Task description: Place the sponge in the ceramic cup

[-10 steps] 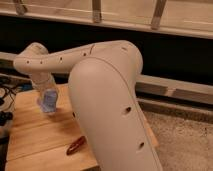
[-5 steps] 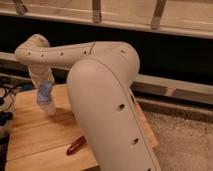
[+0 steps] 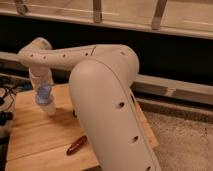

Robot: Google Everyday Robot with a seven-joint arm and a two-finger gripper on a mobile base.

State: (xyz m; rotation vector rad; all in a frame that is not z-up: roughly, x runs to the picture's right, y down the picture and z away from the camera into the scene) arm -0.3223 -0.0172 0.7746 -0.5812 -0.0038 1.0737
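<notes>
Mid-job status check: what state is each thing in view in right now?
pincer: pointing down over the table's left part, shut on the sponge.
sponge: held in the pincer, raised off the table.
reddish-brown oblong thing: lying flat on the table near its front edge, apart from the pincer.
wooden table: level, bearing the oblong thing.

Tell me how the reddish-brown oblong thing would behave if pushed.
The reddish-brown thing looks rounded and lies flat on the table, so it may roll or pivot. Small, so likely light. The gripper, holding the sponge, hangs above the table.
</notes>
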